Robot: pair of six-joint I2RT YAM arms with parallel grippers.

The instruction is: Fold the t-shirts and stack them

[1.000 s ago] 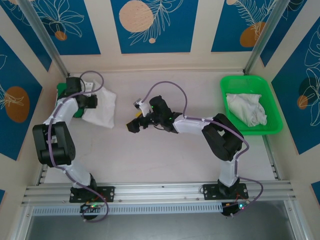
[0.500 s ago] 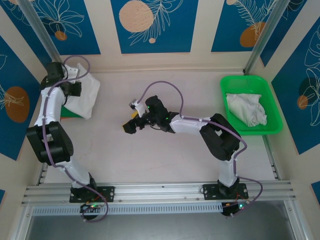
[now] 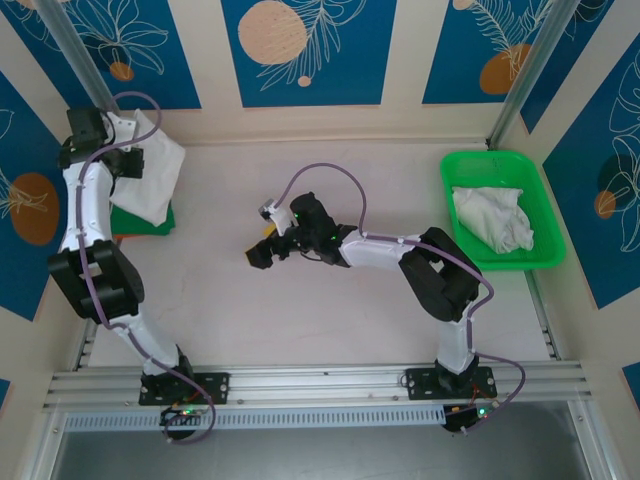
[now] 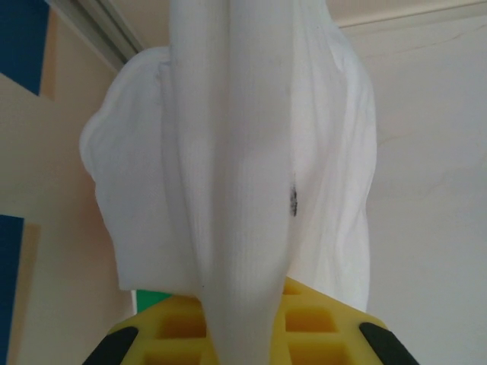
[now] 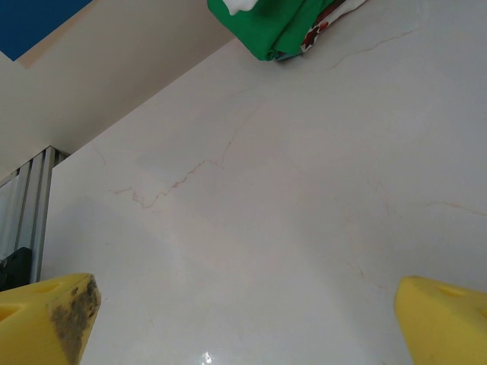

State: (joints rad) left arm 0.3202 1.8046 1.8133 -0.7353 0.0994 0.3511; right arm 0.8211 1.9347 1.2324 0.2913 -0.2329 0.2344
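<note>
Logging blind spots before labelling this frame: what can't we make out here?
- Left wrist: the held t-shirt drapes over the left gripper, hiding its fingertips.
- Top external: the green item below that shirt is partly covered; what it is, unclear.
- Top external: crumpled heap in the green tray; shirt count unclear.
- Right wrist: green shape cut off by the top edge.

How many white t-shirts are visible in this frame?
2. The held t-shirt hangs from the left gripper at the far-left corner; the crumpled t-shirt lies in the green tray at right. That heap may hide another.
</note>
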